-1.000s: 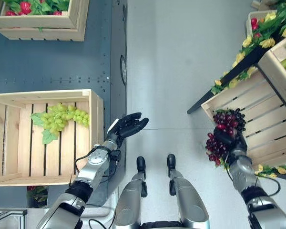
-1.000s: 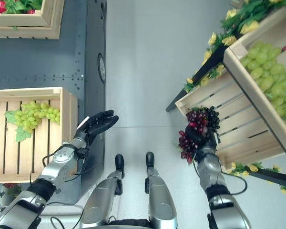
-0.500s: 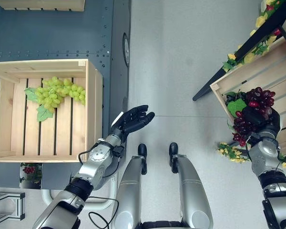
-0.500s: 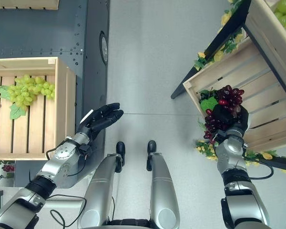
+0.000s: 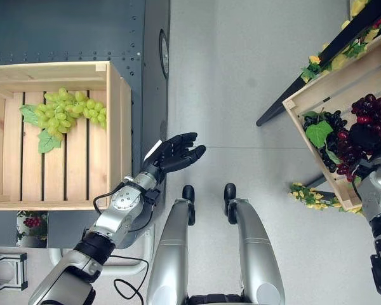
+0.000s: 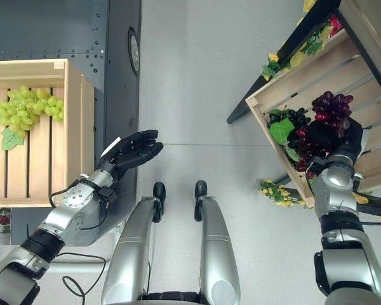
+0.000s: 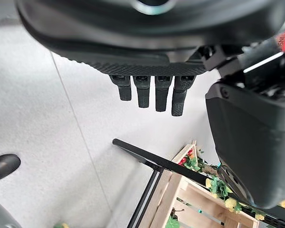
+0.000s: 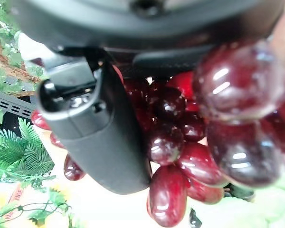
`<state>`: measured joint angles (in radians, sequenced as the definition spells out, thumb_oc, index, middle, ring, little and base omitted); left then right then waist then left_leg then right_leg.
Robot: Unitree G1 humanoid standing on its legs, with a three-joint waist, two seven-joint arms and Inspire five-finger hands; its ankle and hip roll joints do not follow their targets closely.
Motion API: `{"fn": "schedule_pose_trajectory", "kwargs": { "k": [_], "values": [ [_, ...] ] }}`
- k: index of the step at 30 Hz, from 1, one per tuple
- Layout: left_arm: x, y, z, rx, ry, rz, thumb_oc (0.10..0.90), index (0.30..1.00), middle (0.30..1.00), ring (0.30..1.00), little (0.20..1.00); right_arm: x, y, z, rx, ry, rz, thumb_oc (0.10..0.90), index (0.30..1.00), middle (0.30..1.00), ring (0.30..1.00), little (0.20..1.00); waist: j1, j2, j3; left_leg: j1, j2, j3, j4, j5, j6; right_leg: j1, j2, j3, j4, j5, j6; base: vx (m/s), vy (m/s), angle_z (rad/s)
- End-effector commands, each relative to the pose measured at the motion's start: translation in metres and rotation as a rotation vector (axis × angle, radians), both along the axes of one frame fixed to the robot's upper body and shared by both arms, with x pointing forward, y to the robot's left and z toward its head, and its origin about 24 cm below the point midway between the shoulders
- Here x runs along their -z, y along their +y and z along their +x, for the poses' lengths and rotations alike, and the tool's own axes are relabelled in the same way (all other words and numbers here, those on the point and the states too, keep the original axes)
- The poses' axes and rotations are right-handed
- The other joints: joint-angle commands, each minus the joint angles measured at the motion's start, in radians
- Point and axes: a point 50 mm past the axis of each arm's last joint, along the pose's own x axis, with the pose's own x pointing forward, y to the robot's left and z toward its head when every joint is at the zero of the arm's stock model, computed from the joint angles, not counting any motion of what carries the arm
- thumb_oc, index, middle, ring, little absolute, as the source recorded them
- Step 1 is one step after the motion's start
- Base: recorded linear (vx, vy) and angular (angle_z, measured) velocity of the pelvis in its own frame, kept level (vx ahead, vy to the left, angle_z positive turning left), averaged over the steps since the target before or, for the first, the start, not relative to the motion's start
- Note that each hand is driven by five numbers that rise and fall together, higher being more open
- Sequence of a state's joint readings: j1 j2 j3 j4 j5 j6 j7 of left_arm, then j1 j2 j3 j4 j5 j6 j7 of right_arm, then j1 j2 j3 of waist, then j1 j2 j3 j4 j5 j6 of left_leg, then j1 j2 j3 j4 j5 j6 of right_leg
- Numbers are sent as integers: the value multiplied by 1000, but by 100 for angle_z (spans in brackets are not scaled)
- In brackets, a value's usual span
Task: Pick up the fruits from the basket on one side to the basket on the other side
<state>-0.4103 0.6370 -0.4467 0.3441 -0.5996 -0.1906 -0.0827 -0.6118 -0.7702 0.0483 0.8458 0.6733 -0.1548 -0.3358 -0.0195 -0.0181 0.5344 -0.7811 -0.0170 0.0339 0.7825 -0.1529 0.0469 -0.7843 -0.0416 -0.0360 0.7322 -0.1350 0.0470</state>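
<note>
My right hand (image 6: 335, 141) is gripping red grapes (image 6: 329, 114) over the right crate (image 6: 286, 86); left hand (image 5: 173, 154) is hanging open; green grapes (image 5: 62, 112) are lying in the left crate (image 5: 113, 114).

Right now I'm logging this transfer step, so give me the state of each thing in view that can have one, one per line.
Left hand: open, fingers straight, holding nothing, over the floor.
Right hand: shut on the red grapes.
Red grapes: gripped, over the right crate.
Right crate: tilted on its stand.
Green grapes: lying loose in the left crate.
Left crate: flat, open-topped.
</note>
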Motion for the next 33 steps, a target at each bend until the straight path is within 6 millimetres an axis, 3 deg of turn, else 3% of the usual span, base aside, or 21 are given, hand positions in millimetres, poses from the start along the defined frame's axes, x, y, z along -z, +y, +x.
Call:
{"fn": "schedule_pose_trajectory", "kwargs": {
  "k": [1,10,11,12,13,14,25,33],
  "values": [
    [-43,-17,-1,98,-228,-67,800,900,900,900,900,-64,-45,-24,215,-134,-165,400,300,300,300,300,5,-4,-14,96,-38,59,-4,-131,10,100,37,-68,37,-32,-54,0,0,0],
    [-37,-17,-6,109,-214,-61,800,900,900,900,900,-67,-51,-27,259,-68,-197,403,305,305,305,305,7,-10,-14,128,-31,65,-30,-130,8,132,40,-68,5,-31,-55,0,0,0],
    [-37,-17,-6,108,-213,-59,800,900,900,900,900,-66,-53,-29,273,-60,-196,436,354,354,354,354,7,-12,-14,130,-29,65,-31,-132,9,133,41,-68,4,-31,-55,0,0,0],
    [-37,-17,-7,108,-212,-58,800,900,900,900,900,-65,-54,-30,289,-49,-194,507,460,460,460,460,7,-14,-14,132,-29,65,-31,-132,9,135,42,-67,4,-31,-54,0,0,0],
    [-37,-17,-7,108,-212,-55,800,900,900,900,900,-62,-57,-32,308,-29,-185,729,794,794,794,794,7,-17,-14,133,-28,65,-30,-134,10,136,44,-66,3,-30,-53,0,0,0],
    [-37,-17,-7,108,-213,-53,800,900,900,900,900,-60,-58,-33,319,-17,-171,800,900,900,900,900,7,-19,-14,133,-27,65,-30,-135,11,136,45,-64,2,-30,-53,0,0,0],
    [-40,-19,-4,104,-213,-47,800,900,900,900,900,-45,-72,-43,555,158,-128,800,900,900,900,900,10,-13,-14,163,-22,75,-55,-142,21,154,52,-52,-16,-30,-50,8,8,-2],
    [-44,-25,-4,123,-229,-61,800,900,900,900,900,-44,-70,-38,532,189,-122,800,900,900,900,900,13,4,-14,181,-30,75,-78,-137,23,163,49,-46,-28,-31,-52,0,0,0]
  ]
}}
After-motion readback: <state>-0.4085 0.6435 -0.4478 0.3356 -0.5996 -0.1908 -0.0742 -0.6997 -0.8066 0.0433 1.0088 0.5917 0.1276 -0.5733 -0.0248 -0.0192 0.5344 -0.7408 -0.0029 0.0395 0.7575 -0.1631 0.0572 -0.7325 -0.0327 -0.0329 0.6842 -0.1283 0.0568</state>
